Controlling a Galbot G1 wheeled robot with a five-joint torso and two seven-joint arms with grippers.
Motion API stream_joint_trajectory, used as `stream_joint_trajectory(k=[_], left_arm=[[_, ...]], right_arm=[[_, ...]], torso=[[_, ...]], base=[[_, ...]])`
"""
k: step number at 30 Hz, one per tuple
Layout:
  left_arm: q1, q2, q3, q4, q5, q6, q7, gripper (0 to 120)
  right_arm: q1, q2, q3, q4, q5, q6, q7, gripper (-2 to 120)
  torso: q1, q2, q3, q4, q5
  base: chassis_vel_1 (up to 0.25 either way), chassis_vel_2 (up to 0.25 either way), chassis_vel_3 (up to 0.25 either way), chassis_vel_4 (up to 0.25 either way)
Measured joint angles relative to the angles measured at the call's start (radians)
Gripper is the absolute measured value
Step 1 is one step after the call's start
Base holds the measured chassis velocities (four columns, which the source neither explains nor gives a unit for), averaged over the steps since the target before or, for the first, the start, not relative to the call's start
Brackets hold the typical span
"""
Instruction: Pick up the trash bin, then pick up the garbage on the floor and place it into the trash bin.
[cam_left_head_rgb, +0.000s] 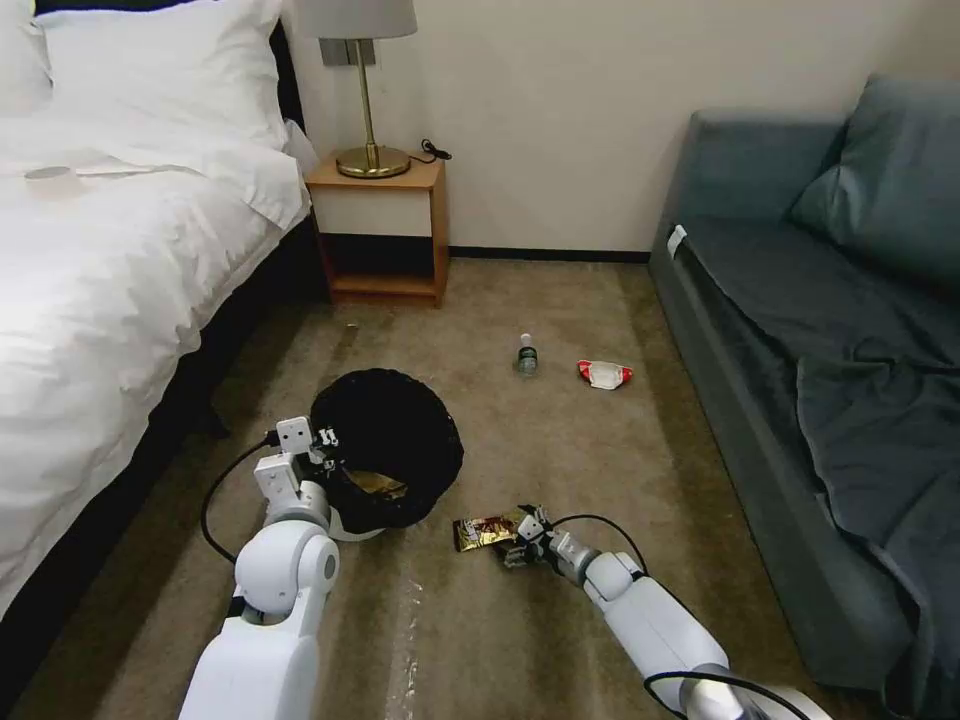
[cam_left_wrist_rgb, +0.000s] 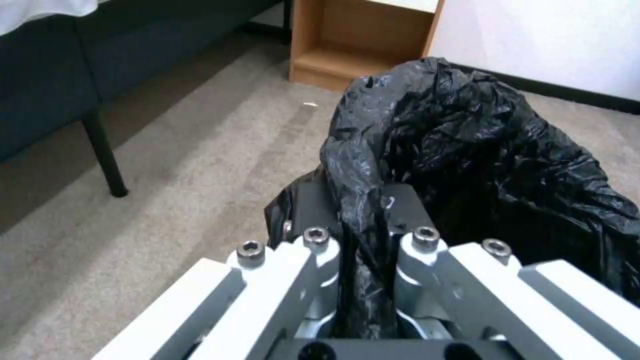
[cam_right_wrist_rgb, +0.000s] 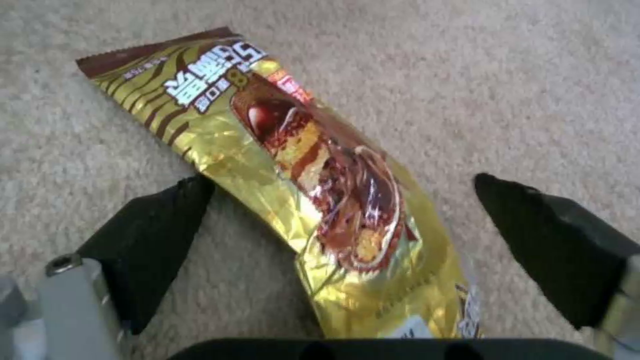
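Straddling gold wrapper: right pincer wide open | left pincer clenched on trash bin liner

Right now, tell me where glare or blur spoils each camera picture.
Head view: the white bed linen is washed out; the shiny gold-brown snack wrapper is small. Left wrist view: the crinkled black plastic bag liner shows soft sheen in the left pincer. Right wrist view: foil glare on the wrapper; the right pincer fingertips look soft.
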Motion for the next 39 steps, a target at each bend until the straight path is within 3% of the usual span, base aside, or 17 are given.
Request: stream_joint_trajectory(k=[7,10,13,16,19,25,29,39], left_arm=[[0.001,0.0,-0.002,-0.001,0.0,0.0,0.0,5],[0.001,-0.001,-0.001,-0.001,0.0,0.0,-0.001,5],[0.0,-0.002,-0.001,-0.001,0.0,0.0,-0.001,5],[-0.001,-0.002,-0.001,-0.001,0.0,0.0,-0.001,5],[-0.002,-0.001,-0.001,-0.001,0.0,0.0,-0.001,5],[-0.004,-0.002,-0.001,0.005,0.0,0.0,-0.001,5],[-0.005,-0.003,-0.001,0.008,0.0,0.0,-0.001,5],[-0.009,-0.004,-0.001,0.012,-0.001,-0.001,-0.001,5]], right_arm=[[0.003,0.005,0.004,-0.005,-0.002,0.003,0.001,82],[0.0,-0.001,0.005,-0.002,0.0,0.003,0.001,64],[-0.001,-0.003,0.005,-0.001,0.001,0.004,0.001,60],[-0.003,-0.007,0.007,0.003,0.005,0.004,0.001,42],[-0.003,-0.008,0.007,0.004,0.007,0.004,0.001,36],[-0.003,-0.009,0.01,0.007,0.013,0.004,0.0,10],[-0.004,-0.01,0.01,0.009,0.014,0.004,0.0,1],[-0.011,-0.013,0.028,0.031,0.029,0.005,0.003,0]], torso=[[0.0,0.0,0.0,0.0001,0.0],[0.0,0.0,0.0,0.0,0.0],[0.0,0.0,0.0,0.0,0.0],[0.0,0.0,0.0,0.0,0.0001],[0.0,0.0,0.0,-0.0001,0.0],[0.0,0.0,0.0,-0.0001,0.0],[0.0,0.0,0.0,-0.0001,0.0],[0.0,0.0,0.0,0.0,0.0001]], base=[[0.0,0.0,0.0,0.0],[0.0,0.0,0.0,0.0],[0.0,0.0,0.0,0.0],[0.0,0.0,0.0,0.0],[0.0,0.0,0.0,0.0],[0.0,0.0,0.0,0.0],[0.0,0.0,0.0,0.0],[0.0,0.0,0.0,0.0]])
